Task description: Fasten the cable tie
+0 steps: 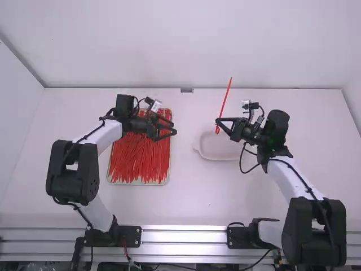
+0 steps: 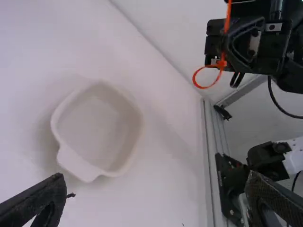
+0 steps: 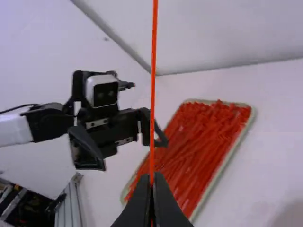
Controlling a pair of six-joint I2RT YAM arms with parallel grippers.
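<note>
My right gripper is shut on a red cable tie and holds it above the white bowl. The tie's long tail points up and away, and its lower end forms a small closed loop. The right gripper's fingers pinch the tie just above that loop. My left gripper is open with nothing in it, hovering over the right edge of the tray of loose red ties. Its spread fingertips show above the tray.
The tray of many red ties lies left of centre on the white table. The shallow white bowl with a small handle sits between the two grippers. A metal rail runs along the table's front edge.
</note>
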